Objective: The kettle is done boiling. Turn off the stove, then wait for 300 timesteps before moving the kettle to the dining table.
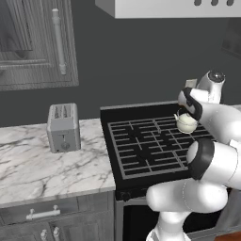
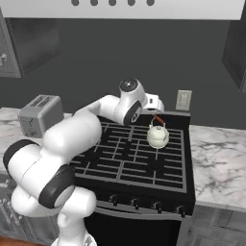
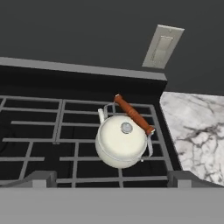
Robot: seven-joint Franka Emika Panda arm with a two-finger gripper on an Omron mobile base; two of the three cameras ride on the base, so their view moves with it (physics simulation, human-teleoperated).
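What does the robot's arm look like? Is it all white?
Mostly white: the arm is made of fat, rounded, glossy tube sections joined by dark black bands, with a round grey cap at one joint. The gripper ends in two small dark grey finger tips.

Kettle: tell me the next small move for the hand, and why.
Probably move the open gripper forward toward the handle. The kettle stands upright on the stove grate, just ahead of the two fingers, with nothing held and the handle's wooden bar clear.
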